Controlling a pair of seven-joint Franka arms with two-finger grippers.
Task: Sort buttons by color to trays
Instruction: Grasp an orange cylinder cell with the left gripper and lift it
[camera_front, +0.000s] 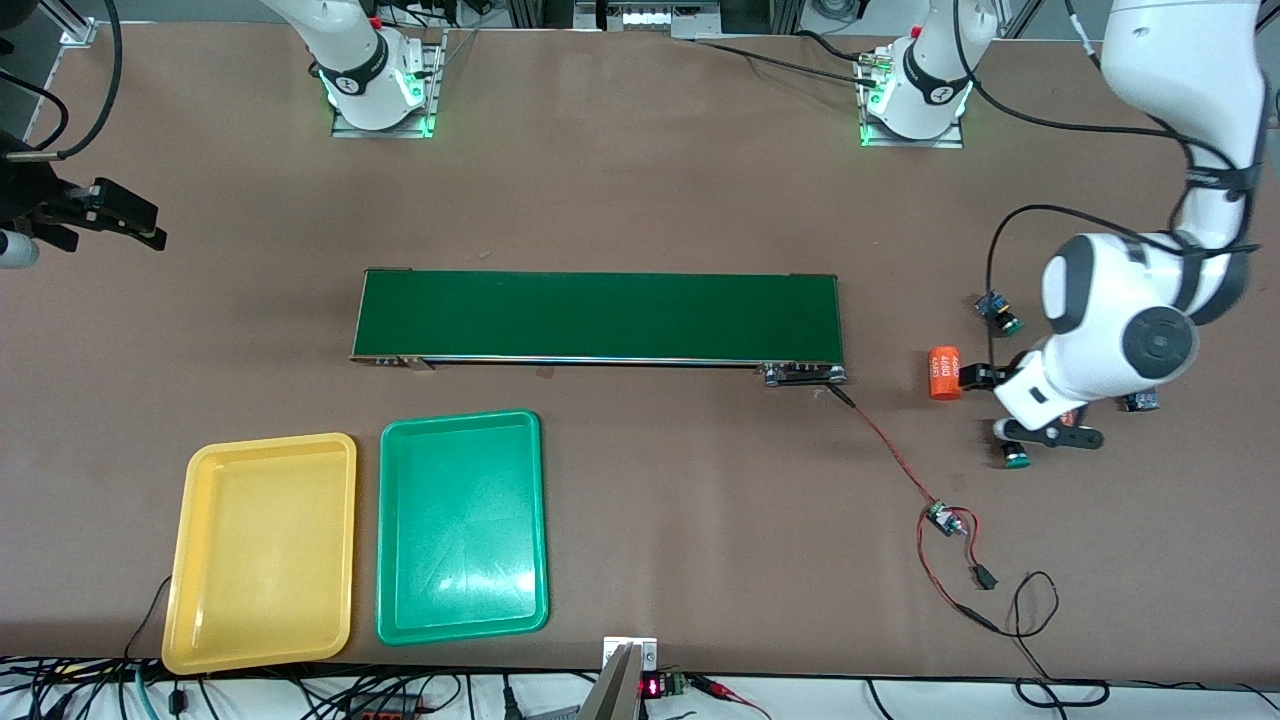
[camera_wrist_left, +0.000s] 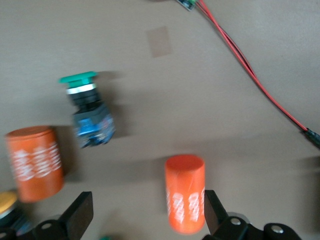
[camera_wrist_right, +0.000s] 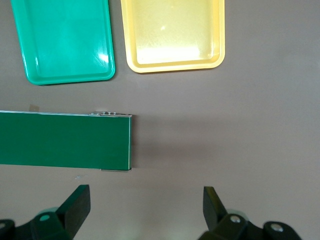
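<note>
The left pincer (camera_front: 1010, 415) hovers wide over buttons and an orange cylinder (camera_front: 943, 372); the right pincer (camera_wrist_right: 145, 207) waits wide over bare tabletop (camera_front: 640, 200).

A brown surface (camera_front: 640, 200) carries everything. Near its middle lies a long dark-green conveyor belt (camera_front: 598, 315). Nearer the front camera, toward the right arm's end, a yellow tray (camera_front: 262, 552) and a green tray (camera_front: 462, 528) lie side by side, just apart, both bare inside. Toward the left arm's end, an orange cylinder (camera_front: 943, 372) with white numbers lies on its side, with a green-capped button (camera_front: 1000, 314) farther from the camera and another green-capped button (camera_front: 1016, 457) nearer to it. A red-and-black wire (camera_front: 890, 447) runs from the belt's end to a small circuit board (camera_front: 942, 519) lying nearer the camera.
</note>
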